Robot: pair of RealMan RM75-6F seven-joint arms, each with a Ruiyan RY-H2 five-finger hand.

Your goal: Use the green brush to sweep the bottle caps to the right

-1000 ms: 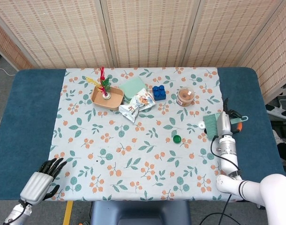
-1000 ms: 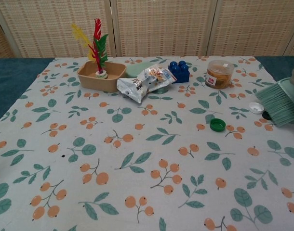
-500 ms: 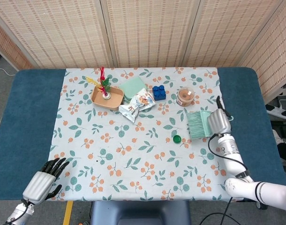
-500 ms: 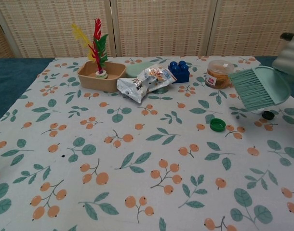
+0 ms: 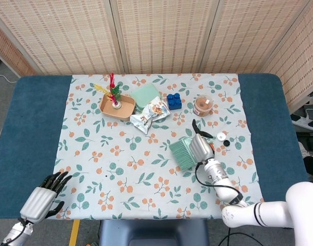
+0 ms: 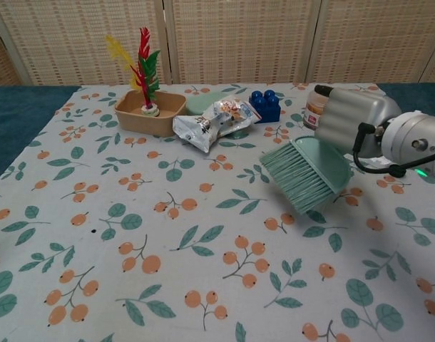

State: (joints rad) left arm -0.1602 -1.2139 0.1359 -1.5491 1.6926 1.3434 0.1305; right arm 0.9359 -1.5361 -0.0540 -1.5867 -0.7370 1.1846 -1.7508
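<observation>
My right hand (image 5: 201, 146) grips the green brush (image 5: 183, 152) by its back, bristles pointing left and down over the flowered cloth. In the chest view the right hand (image 6: 349, 121) holds the brush (image 6: 305, 171) tilted, bristles low near the cloth. A white cap (image 5: 221, 136) and a black cap (image 5: 226, 143) lie just right of the hand. The green cap is hidden in both views, behind the brush or hand. My left hand (image 5: 41, 197) hangs off the table's front left corner, holding nothing, fingers apart.
At the back stand a tan tray (image 5: 124, 108) with a feathered shuttlecock, a pale green pad (image 5: 145, 95), a snack packet (image 5: 150, 114), a blue block (image 5: 173, 100) and a clear jar (image 5: 203, 105). Bare blue table (image 5: 269, 118) flanks the cloth on the right.
My right hand has carried the brush leftward from the cloth's right edge, past the white and black caps, to the spot where the green cap lay. The left hand barely moved.
</observation>
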